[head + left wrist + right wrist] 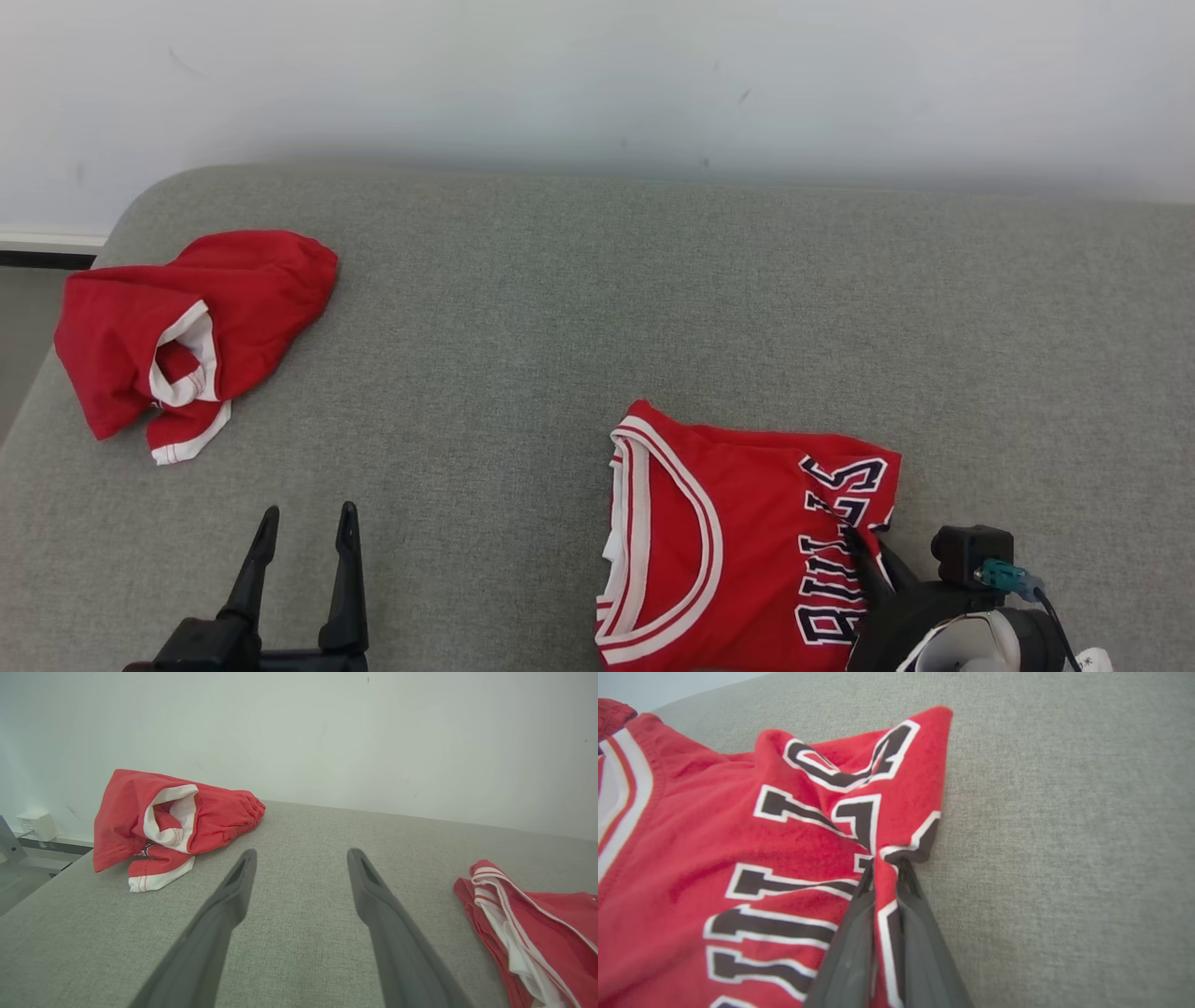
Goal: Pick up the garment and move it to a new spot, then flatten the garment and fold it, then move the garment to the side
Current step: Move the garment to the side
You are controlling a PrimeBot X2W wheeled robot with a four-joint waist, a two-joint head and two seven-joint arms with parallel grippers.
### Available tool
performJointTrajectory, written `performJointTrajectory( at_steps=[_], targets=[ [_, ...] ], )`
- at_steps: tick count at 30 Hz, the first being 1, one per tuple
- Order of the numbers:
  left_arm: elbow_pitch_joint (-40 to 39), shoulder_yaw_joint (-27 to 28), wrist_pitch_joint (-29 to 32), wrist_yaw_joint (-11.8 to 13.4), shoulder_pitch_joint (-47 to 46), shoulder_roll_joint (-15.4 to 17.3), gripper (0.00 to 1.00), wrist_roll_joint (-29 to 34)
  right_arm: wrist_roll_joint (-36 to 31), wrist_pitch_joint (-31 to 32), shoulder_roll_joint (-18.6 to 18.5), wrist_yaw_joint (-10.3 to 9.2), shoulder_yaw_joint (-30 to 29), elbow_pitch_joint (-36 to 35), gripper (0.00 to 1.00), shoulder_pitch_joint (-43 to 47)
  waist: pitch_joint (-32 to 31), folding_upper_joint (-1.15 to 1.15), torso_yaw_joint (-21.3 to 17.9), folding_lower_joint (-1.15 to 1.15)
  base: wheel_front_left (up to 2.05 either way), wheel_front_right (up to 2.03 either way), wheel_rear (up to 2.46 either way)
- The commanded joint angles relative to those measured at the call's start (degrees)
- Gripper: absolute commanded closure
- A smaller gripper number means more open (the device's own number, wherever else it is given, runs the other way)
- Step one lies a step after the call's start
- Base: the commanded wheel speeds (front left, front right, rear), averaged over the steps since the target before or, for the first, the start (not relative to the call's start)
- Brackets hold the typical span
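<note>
The garment (pixel 738 523) is a red jersey with white trim and dark lettering, lying folded at the near right of the grey padded surface (pixel 597 308). My right gripper (pixel 873 560) is at the jersey's right edge. In the right wrist view its fingers (pixel 859 933) are shut on a pinched ridge of the lettered cloth (pixel 738 849), meeting at the gripper's tips (pixel 883 872). My left gripper (pixel 308 523) stands open at the near left with nothing between its fingers (pixel 224 905). The left wrist view shows the jersey's neckline side (pixel 537 933) at the right.
A crumpled pair of red shorts (pixel 233 308) with white trim lies at the far left, also ahead of the left gripper (pixel 215 812). A pale wall runs behind the surface. The surface's rounded left edge (pixel 56 373) drops off; a small white box (pixel 37 826) sits by the wall.
</note>
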Motion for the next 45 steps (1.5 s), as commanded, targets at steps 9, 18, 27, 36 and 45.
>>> performJointTrajectory(
  at_steps=[9, 18, 27, 36, 45],
  targets=[
    [-1.0, 0.6, -0.2, -0.4, -2.4, -0.1, 0.0, -1.0, 2.0, -0.2, -3.4, -0.17, 3.8, 0.3, 1.0, -11.6, 4.0, -0.01, -1.7, 0.0, 0.0, 0.0, 0.0],
    [-3.8, -0.4, -0.2, -0.2, -7.6, -0.1, 0.0, -1.4, 2.6, 1.5, -10.8, -0.17, 4.0, 1.2, 1.0, -26.7, 14.3, -0.01, -4.6, 0.0, 0.0, 0.0, 0.0],
    [-8.2, 0.4, -0.2, -0.3, -11.6, 1.8, 0.0, 0.6, 3.0, 2.7, -19.0, -0.17, 3.8, 0.4, 1.0, -36.4, 22.8, -0.01, -10.9, 0.0, 0.0, 0.0, 0.0],
    [-13.4, 1.6, -0.2, -0.3, -10.9, 6.3, 0.0, 2.2, 3.4, 4.3, -23.9, -0.17, 3.5, -0.3, 1.0, -42.4, 27.4, -0.01, -17.9, 0.0, 0.0, 0.0, 0.0],
    [-16.4, 1.4, 0.4, -0.1, -10.0, 8.4, 0.0, 2.4, 3.8, 6.3, -28.2, -0.17, 3.7, -1.7, 1.0, -47.0, 31.0, -0.01, -20.6, 0.0, 0.0, 0.0, 0.0]
  ],
)
